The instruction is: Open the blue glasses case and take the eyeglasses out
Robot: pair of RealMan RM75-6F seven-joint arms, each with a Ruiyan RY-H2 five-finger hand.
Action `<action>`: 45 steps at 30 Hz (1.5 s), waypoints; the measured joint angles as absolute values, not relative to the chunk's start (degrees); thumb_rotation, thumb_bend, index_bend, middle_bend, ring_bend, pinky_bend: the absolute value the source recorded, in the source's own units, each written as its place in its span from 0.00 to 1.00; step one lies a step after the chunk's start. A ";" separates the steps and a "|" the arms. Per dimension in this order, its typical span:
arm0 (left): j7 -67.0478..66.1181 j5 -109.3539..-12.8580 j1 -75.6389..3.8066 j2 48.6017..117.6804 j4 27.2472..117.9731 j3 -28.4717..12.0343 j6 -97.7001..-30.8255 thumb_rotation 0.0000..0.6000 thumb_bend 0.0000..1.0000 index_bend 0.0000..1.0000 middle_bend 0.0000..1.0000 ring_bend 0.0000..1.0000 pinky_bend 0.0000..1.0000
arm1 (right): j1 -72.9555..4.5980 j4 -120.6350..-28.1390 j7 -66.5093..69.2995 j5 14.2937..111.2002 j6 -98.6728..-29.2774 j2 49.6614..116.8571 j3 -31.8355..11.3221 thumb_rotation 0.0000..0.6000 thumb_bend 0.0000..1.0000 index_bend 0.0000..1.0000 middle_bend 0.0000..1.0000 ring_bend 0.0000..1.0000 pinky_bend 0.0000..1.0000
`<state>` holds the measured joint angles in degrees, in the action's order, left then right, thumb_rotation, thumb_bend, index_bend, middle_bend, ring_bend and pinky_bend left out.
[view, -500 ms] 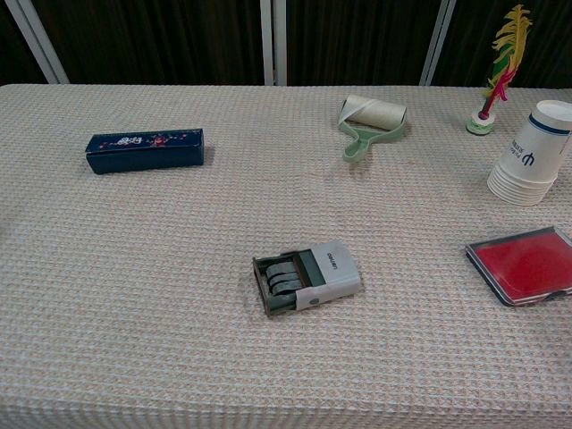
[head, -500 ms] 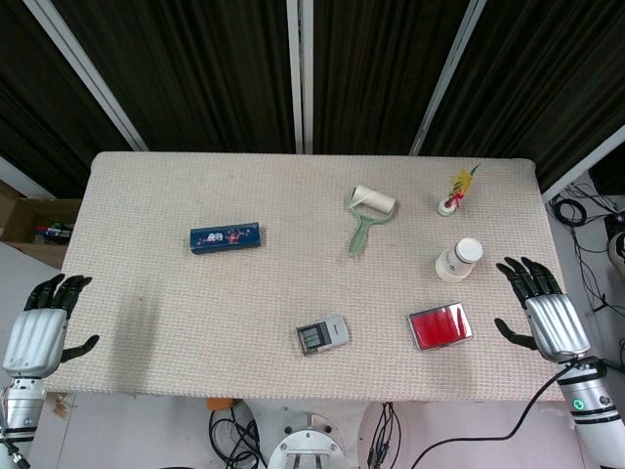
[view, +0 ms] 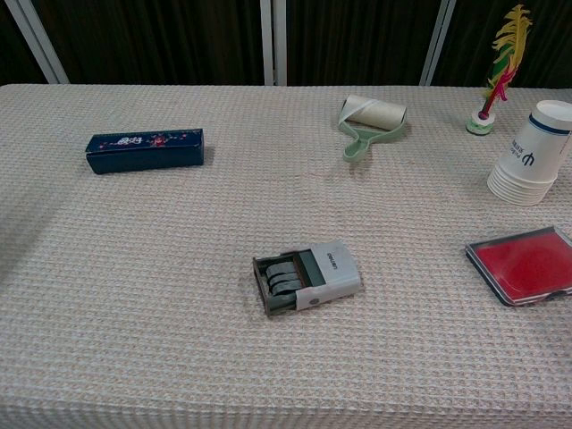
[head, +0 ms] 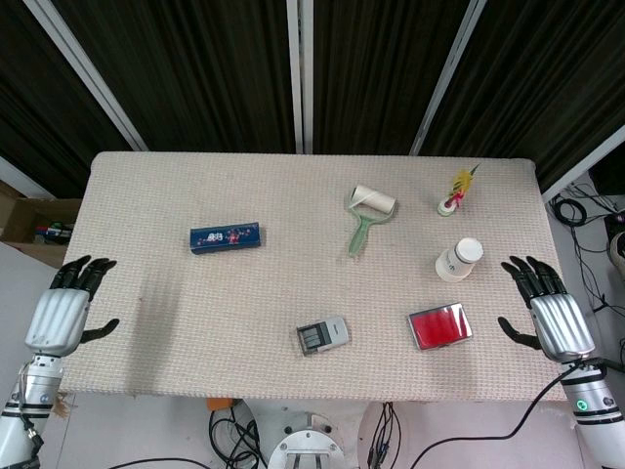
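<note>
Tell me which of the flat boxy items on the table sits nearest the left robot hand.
The blue glasses case, closed, far left; the grey stamp and red pad lie further right.

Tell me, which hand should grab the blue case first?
Probably the left. The left hand hovers open at the table's left edge, on the same side as the blue case. The right hand is at the far right edge, beyond the red pad.

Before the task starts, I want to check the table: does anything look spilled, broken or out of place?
Nothing stands out. The blue glasses case lies closed and flat, the paper cups stand upside down, and no spill shows on the table.
</note>
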<state>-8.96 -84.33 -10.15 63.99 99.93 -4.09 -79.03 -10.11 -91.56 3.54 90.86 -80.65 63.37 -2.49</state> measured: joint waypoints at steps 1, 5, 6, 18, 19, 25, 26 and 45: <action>-8.57 -84.39 -11.01 63.93 100.01 -4.51 -78.16 1.00 0.16 0.16 0.15 0.07 0.14 | -9.99 -91.45 3.69 90.96 -80.90 63.39 -2.42 1.00 0.20 0.12 0.10 0.00 0.11; -6.49 -84.25 -15.78 64.04 99.84 -6.85 -73.21 1.00 0.17 0.15 0.15 0.07 0.14 | -9.38 -90.95 4.37 91.14 -81.83 63.50 -2.11 1.00 0.20 0.12 0.10 0.00 0.11; -5.94 -84.04 -16.88 64.17 99.67 -7.40 -71.95 1.00 0.17 0.15 0.16 0.07 0.14 | -9.29 -90.89 4.47 91.20 -81.99 63.52 -2.06 1.00 0.20 0.12 0.10 0.00 0.11; -1.08 -71.97 -35.15 70.50 89.19 -15.28 -49.41 1.00 0.25 0.14 0.21 0.09 0.14 | -7.96 -90.51 4.79 91.79 -83.99 63.84 -1.41 1.00 0.20 0.12 0.10 0.00 0.11; -0.91 -70.64 -36.41 71.37 87.61 -15.72 -47.89 1.00 0.28 0.13 0.21 0.09 0.14 | -7.88 -90.52 4.79 91.76 -84.10 63.85 -1.41 1.00 0.20 0.12 0.10 0.00 0.11; -0.41 -61.00 -43.92 77.61 76.26 -17.63 -38.47 0.53 0.44 0.13 0.22 0.09 0.14 | -7.73 -90.72 4.53 91.51 -84.14 63.83 -1.44 1.00 0.20 0.12 0.10 0.00 0.11; -0.22 -59.25 -45.14 79.00 73.90 -17.83 -36.89 0.45 0.46 0.13 0.23 0.09 0.14 | -7.72 -90.75 4.50 91.36 -84.07 63.84 -1.46 1.00 0.20 0.12 0.10 0.00 0.11; -0.95 -48.04 -52.37 89.10 59.66 -14.26 -28.54 0.11 0.52 0.09 0.29 0.12 0.14 | -8.10 -90.78 4.10 89.69 -82.26 64.21 -1.89 1.00 0.20 0.12 0.10 0.00 0.11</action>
